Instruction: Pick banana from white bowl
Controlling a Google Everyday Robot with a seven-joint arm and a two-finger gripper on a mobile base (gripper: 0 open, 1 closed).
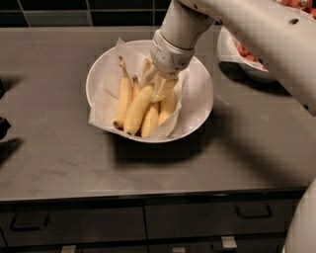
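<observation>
- Banana [123, 99]: pale yellow skin recorded, plain and unmarked; a dark brown tip noted at the lower end, the stem a duller tan.
- Neighbouring bananas [139, 109]: yellow, the one just beside it seen in a warmer shade.
- White bowl [200, 94]: plain white, no pattern.
- Paper liner [103, 106]: white, greyed in the creases.
- Gripper [157, 89]: cream-white, found low in the bowl at the bananas' upper ends.
- Arm [237, 24]: the same off-white.
- Second bowl [232, 52]: white, its contents red.
- Countertop [59, 163]: dark grey, plain, faintly sheened.
- Drawer fronts [74, 225]: dark grey, fitted with black handles.
- Wall tiles [54, 6]: black, divided by paler grout lines.
</observation>
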